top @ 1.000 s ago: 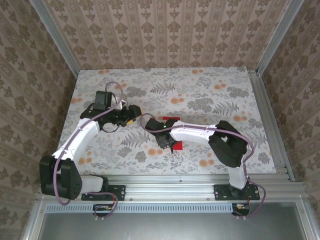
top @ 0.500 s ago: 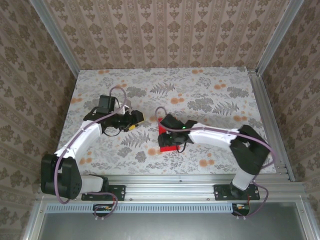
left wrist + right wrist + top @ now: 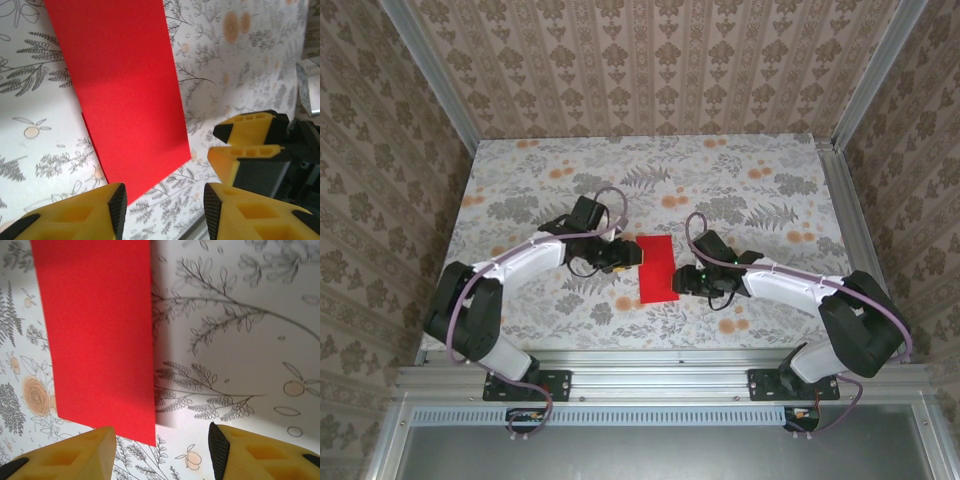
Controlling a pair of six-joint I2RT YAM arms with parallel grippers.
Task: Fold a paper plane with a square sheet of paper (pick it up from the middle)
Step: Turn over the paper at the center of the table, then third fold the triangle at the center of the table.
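The red sheet of paper (image 3: 658, 268) lies flat on the floral table as a narrow upright rectangle, folded in half; a lower layer peeks out along one long edge in the left wrist view (image 3: 120, 95). My left gripper (image 3: 633, 256) stands open at the sheet's left edge, low over the table, with nothing between its fingers (image 3: 165, 210). My right gripper (image 3: 682, 279) stands open just off the right edge, also holding nothing (image 3: 162, 450). The sheet's near corner (image 3: 97, 335) lies ahead of the right gripper's left finger. The right gripper's yellow fingers (image 3: 250, 145) face the left wrist camera.
The patterned tablecloth (image 3: 750, 190) covers the whole table. An aluminium rail (image 3: 660, 372) runs along the near edge and a metal frame (image 3: 855, 240) along the right side. Wallpapered walls close in the back and sides. An orange flower print (image 3: 623, 302) sits beside the sheet's near-left corner.
The right gripper has slid off the sheet to its right side and opened. The left arm swung right up to the sheet's left edge, its jaws narrowing. The folded sheet now lies uncovered.
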